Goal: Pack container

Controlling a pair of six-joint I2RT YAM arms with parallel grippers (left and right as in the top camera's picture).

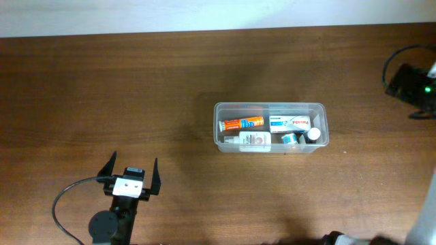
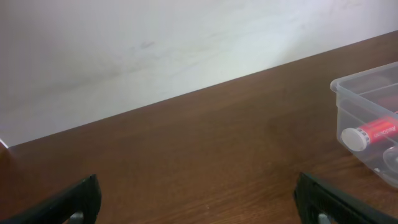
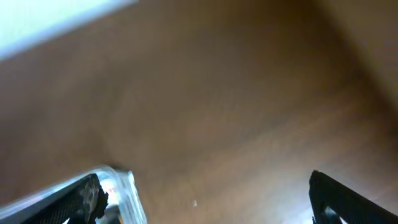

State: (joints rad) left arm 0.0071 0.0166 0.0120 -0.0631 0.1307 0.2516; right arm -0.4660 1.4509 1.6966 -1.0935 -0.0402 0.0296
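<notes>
The container (image 1: 216, 126) is a clear plastic tub at the middle of the brown table. It holds an orange tube (image 1: 242, 124), a white and blue box (image 1: 291, 123), a white bottle (image 1: 252, 140) and small bottles (image 1: 313, 134). My left gripper (image 1: 134, 160) is open and empty at the front left, well apart from the tub. In the left wrist view its fingers (image 2: 199, 199) frame bare table, with the container (image 2: 364, 84) and orange tube (image 2: 373, 132) at the right edge. My right gripper (image 3: 205, 196) is open and empty, with a container corner (image 3: 121, 186) by its left finger.
A black part of the right arm (image 1: 409, 83) with a green light sits at the table's far right edge. A white wall (image 2: 155, 50) runs behind the table's back edge. A black cable (image 1: 65, 204) loops by the left arm.
</notes>
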